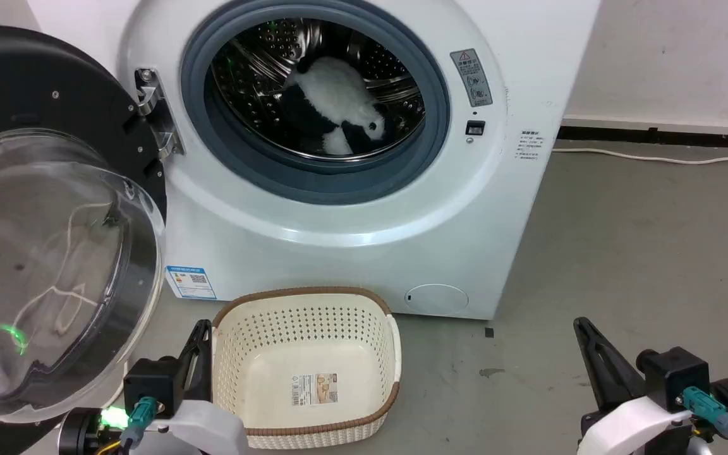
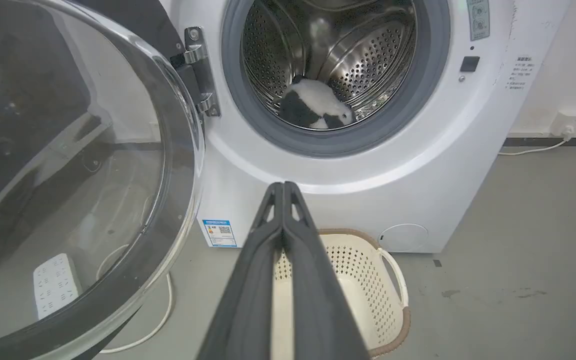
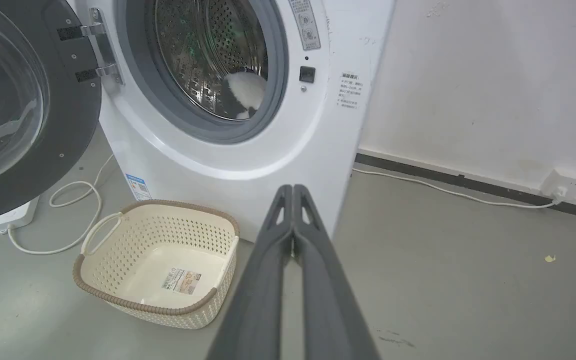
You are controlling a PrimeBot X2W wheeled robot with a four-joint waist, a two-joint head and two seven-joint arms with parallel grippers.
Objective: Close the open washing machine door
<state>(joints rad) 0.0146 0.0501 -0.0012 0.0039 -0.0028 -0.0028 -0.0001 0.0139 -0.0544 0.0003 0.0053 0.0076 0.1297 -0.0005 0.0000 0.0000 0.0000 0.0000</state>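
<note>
One big white washing machine point(image 1: 351, 253) stands against a pale wall point(image 3: 468, 75), its top cut off by the upper edge of the head view, its round opening uncovered and ringed with grey rubber. The washing machine door point(image 1: 54, 221), glossy black with a bulging clear glass bowl, hangs wide open on the robot's left, held by a metal hinge point(image 1: 152, 114) at the left rim of the opening. The head view's left and bottom edges cut off the door's outer side. Grey floor point(image 1: 623, 253) lies open to the right of the machine, as far as the wall. A cream perforated basket point(image 1: 304, 366) with a brown rim sits on the floor just in front of the machine, below the opening. The left gripper point(image 1: 201, 328) is low, between the door's lower edge and the basket, just beside the basket's left wall, its two dark fingers pressed together on nothing. The right gripper point(image 1: 582, 325) is over bare floor, well apart from basket and door, its fingers likewise pressed together. Inside the steel drum lies a black-and-white soft thing point(image 1: 339, 107), hard to make out. A white cable point(image 3: 75, 220) loops on the floor below the door, near a white power strip point(image 3: 15, 217) partly hidden by the door's edge. A blue sticker point(image 1: 190, 281) marks the machine's lower left front, its print too small to read.
</note>
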